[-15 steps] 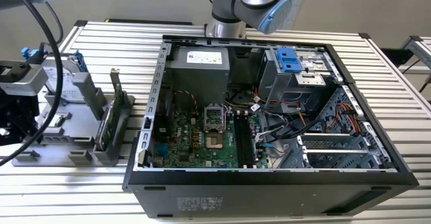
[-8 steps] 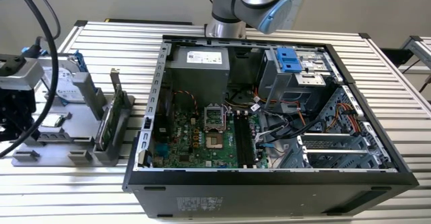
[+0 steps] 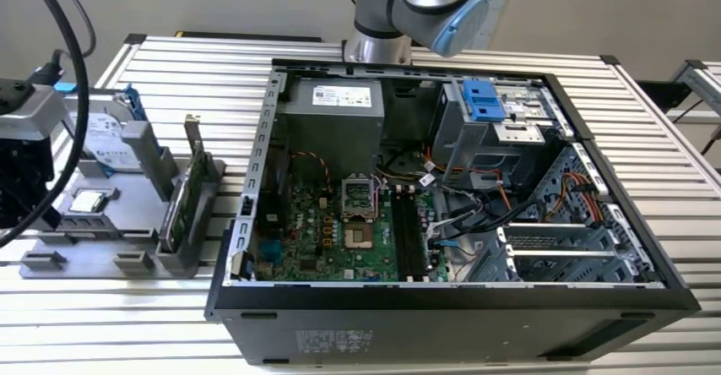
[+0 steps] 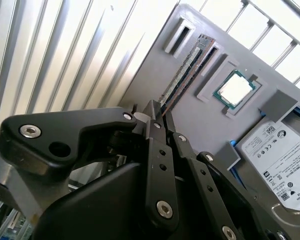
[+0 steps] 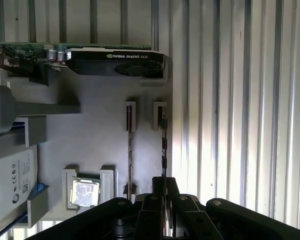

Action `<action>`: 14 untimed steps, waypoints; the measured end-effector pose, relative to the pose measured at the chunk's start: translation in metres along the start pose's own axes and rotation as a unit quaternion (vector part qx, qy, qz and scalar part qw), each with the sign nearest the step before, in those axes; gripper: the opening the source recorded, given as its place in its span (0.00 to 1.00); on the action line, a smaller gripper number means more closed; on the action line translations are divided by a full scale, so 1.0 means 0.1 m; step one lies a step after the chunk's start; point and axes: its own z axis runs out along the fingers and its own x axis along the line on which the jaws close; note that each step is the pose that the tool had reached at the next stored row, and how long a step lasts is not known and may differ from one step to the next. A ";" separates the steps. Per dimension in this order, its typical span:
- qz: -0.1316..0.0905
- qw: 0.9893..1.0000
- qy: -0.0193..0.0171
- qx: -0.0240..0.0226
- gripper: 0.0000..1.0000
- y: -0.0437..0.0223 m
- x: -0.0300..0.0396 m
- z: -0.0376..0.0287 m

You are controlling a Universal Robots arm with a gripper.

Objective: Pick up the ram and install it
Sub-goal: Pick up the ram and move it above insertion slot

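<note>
The ram (image 5: 163, 142) is a thin dark stick with chips. It is held on edge above its slot in the grey holder (image 5: 100, 145), and it also shows in the second wrist view (image 4: 187, 67). My gripper (image 5: 164, 184) is at the near end of the stick, its black fingers (image 4: 152, 112) drawn close together with the ram's edge between them. The stick has been lifted out of its slot. In the exterior view the arm's wrist (image 3: 23, 130) hangs over the holder (image 3: 101, 223) at that view's left edge.
A second thin stick (image 5: 129, 150) stands in the neighbouring slot. The holder also carries a processor chip (image 4: 235, 89), a silver hard drive (image 4: 282, 155) and a green expansion card (image 5: 115, 60). The open computer case (image 3: 586, 138), with its memory slots (image 3: 408, 231), lies to the exterior view's right.
</note>
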 end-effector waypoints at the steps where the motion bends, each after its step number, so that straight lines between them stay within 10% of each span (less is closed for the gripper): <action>1: 0.000 1.000 0.000 0.000 0.00 0.000 0.000 -0.016; 14: 0.000 1.000 0.000 0.000 0.00 0.001 -0.003 -0.220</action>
